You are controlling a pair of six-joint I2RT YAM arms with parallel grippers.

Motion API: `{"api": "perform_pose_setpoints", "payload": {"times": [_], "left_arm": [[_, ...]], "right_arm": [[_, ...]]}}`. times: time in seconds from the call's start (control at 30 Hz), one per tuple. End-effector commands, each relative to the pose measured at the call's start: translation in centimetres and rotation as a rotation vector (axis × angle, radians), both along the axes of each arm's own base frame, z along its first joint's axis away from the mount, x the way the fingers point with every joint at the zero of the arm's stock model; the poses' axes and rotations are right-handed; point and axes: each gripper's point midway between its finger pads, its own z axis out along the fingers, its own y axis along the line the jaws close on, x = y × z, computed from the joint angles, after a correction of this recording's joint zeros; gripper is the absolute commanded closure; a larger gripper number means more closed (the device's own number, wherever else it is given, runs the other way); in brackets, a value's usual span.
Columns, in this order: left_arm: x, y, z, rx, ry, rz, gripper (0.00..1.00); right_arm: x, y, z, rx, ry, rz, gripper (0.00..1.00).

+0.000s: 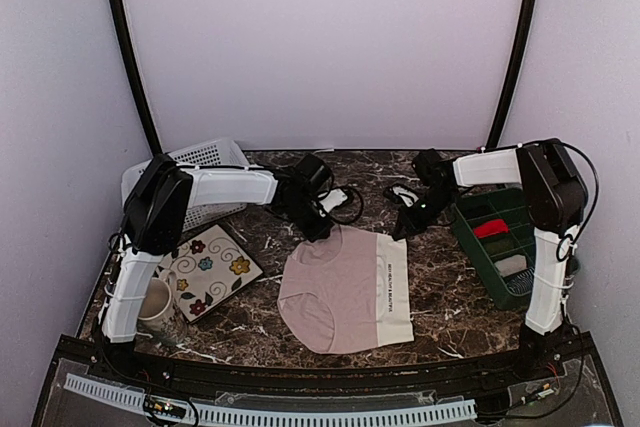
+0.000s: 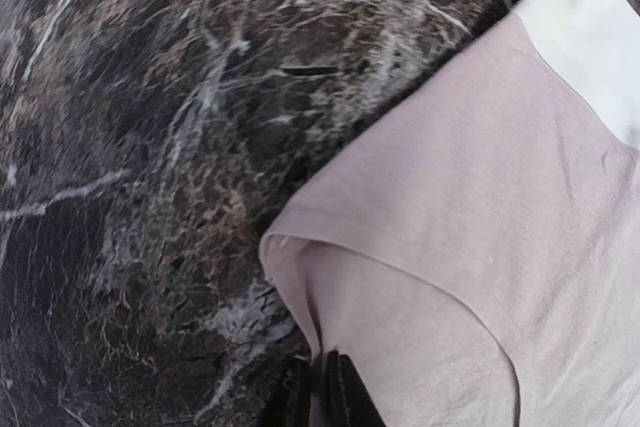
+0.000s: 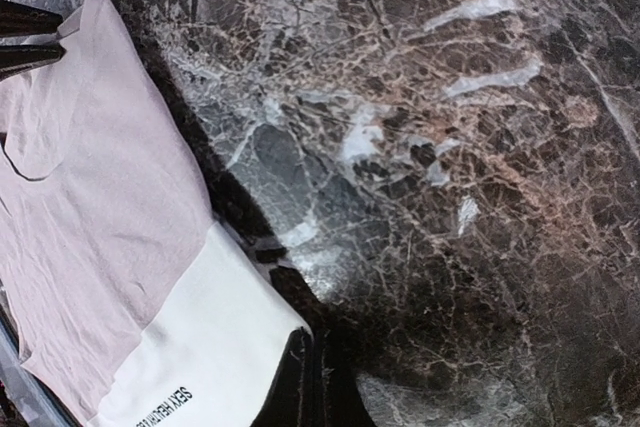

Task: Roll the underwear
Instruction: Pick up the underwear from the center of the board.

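The dusty pink underwear point(image 1: 335, 287) lies flat on the marble table, its cream waistband point(image 1: 393, 287) to the right. My left gripper point(image 1: 318, 230) is closing on the far edge of the pink cloth, which also shows in the left wrist view point(image 2: 480, 227), between the fingers point(image 2: 345, 397). My right gripper point(image 1: 403, 230) is shut on the far corner of the waistband point(image 3: 200, 347), which meets the fingers point(image 3: 295, 387) in the right wrist view. The cloth's far edge is lifted slightly at the right gripper. The olive-khaki underwear is out of view.
A green bin point(image 1: 478, 247) at the right holds a red roll point(image 1: 490, 228) and a grey-white roll point(image 1: 511, 265). A white basket point(image 1: 205, 159) stands at the back left. A flowered plate point(image 1: 205, 269) and a mug point(image 1: 155, 305) sit at the near left.
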Motion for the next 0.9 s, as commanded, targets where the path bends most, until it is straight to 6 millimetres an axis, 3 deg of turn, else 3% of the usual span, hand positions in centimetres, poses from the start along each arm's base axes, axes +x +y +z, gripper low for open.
{"api": "perform_pose_setpoints", "payload": {"times": [0.0,0.2,0.43,0.63,0.87], "left_arm": [[-2.3,2.8,-3.6,0.158,0.07,-0.032,0.97],[-0.7,2.9,-1.2,0.099,0.028,0.02,1.0],[2.6,2.7,4.1,-0.111,0.019,0.084,1.0],[1.3,2.0,5.2,-0.16,0.059,0.029,1.0],[-0.4,1.9,7.5,-0.249,0.062,0.003,1.0]], "right_arm": [[-1.3,0.5,-0.5,0.007,0.055,0.009,1.0],[-0.3,1.0,0.6,0.019,0.017,-0.004,1.0],[2.8,1.1,4.2,0.031,-0.1,-0.042,1.0],[3.1,1.4,5.9,0.054,-0.127,-0.03,1.0],[1.8,1.9,7.1,0.102,-0.117,-0.002,1.0]]}}
